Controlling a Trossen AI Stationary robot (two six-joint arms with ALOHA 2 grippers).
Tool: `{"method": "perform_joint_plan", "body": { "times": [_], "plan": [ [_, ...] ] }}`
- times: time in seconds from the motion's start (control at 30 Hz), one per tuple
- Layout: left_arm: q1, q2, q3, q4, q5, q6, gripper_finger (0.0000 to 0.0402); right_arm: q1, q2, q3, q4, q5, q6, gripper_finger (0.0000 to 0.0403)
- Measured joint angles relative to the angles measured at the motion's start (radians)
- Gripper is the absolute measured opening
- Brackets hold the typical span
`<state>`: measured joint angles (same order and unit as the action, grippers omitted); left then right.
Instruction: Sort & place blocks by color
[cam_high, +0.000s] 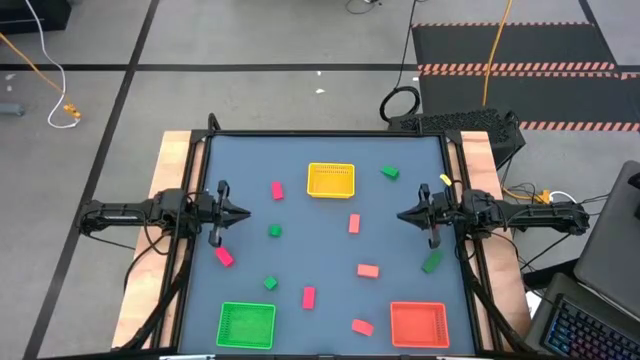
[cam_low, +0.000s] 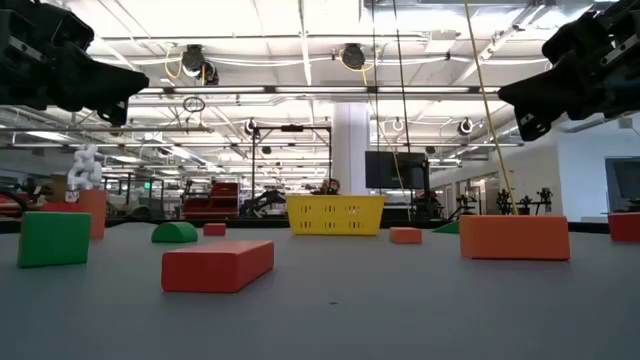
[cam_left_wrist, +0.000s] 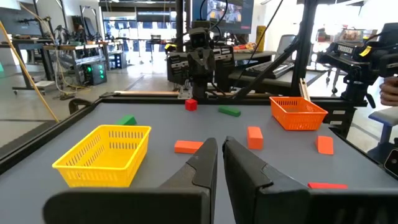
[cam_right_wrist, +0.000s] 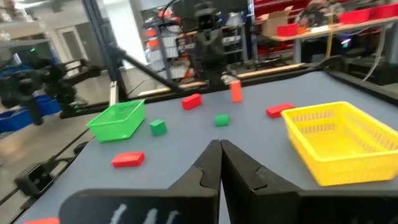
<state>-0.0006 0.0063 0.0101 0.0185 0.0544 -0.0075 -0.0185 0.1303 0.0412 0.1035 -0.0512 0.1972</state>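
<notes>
My left gripper (cam_high: 246, 212) hangs above the table's left side, shut and empty; its fingers show in the left wrist view (cam_left_wrist: 219, 149). My right gripper (cam_high: 402, 215) hangs above the right side, shut and empty; it also shows in the right wrist view (cam_right_wrist: 220, 146). Small blocks lie flat and scattered on the table between them: green ones (cam_high: 390, 173) (cam_high: 274, 231) (cam_high: 270, 283) (cam_high: 432, 262), pink-red ones (cam_high: 277, 190) (cam_high: 224, 257) (cam_high: 308, 297), salmon ones (cam_high: 354, 224) (cam_high: 368, 270) (cam_high: 362, 326). No block lies in a basket.
A yellow mesh basket (cam_high: 331, 180) stands at the far middle, a green basket (cam_high: 246, 325) at the near left, and a red-orange basket (cam_high: 417, 324) at the near right. Wooden rails (cam_high: 170, 170) run along the table's left and right sides.
</notes>
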Motion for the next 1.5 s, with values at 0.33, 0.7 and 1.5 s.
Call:
{"method": "perform_joint_plan", "body": {
  "times": [0.33, 0.7, 1.5],
  "plan": [
    [0.000, 0.000, 0.000, 0.000, 0.000, 0.000, 0.0033, 0.000, 0.000, 0.000, 0.005, 0.025, 0.000, 0.0000],
    [0.000, 0.002, 0.000, -0.003, -0.008, 0.019, 0.0033, -0.001, 0.000, 0.000, 0.003, 0.155, -0.034, 0.0012],
    [0.000, 0.013, 0.000, 0.137, -0.032, 0.040, 0.0033, -0.078, 0.404, 0.189, 0.181, 0.503, -0.262, 0.0267]
  ]
}}
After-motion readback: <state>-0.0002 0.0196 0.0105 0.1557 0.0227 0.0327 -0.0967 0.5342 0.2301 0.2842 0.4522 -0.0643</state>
